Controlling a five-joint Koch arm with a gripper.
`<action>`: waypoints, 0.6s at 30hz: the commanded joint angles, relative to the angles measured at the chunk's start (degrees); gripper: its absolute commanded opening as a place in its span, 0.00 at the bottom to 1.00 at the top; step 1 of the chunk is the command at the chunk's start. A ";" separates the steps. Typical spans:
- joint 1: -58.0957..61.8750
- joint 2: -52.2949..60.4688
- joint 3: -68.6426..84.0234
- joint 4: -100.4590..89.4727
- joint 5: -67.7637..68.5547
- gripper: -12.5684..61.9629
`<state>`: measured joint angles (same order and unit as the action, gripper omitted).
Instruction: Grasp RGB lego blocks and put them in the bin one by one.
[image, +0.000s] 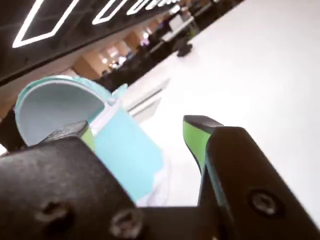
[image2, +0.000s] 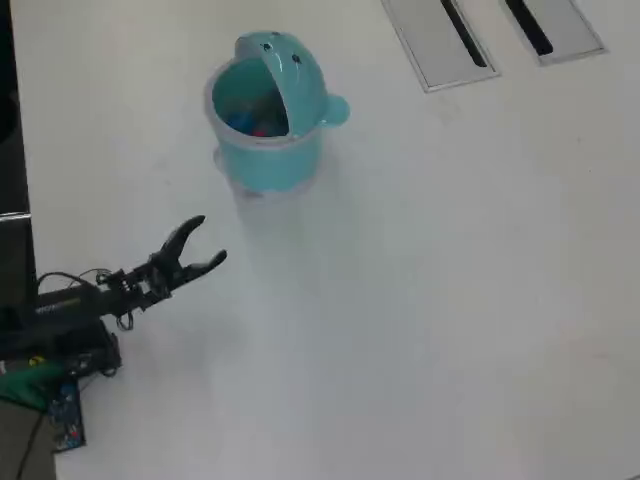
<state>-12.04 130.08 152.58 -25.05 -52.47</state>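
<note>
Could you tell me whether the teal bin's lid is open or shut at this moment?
Open. In the overhead view the bin stands upright with its domed lid flipped back, exposing blue and red pieces inside.

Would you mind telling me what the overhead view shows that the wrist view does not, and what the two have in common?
Only the overhead view looks down into the bin, where blue and red blocks lie; a yellow-green one cannot be made out. It also shows two grey slotted panels, the end of the arm and the knob on the bin's side. Only the wrist view shows the green pads lining the gripper's fingers, plus a dim room beyond the table. Both show the teal bin with its lid flipped up and the gripper open, empty and short of the bin.
</note>
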 joint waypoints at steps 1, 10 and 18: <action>1.23 1.49 -0.97 -8.61 2.29 0.61; 5.89 4.04 10.72 -16.44 10.55 0.61; 8.44 4.83 19.51 -23.55 18.46 0.61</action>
<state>-4.22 131.13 173.14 -39.99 -38.23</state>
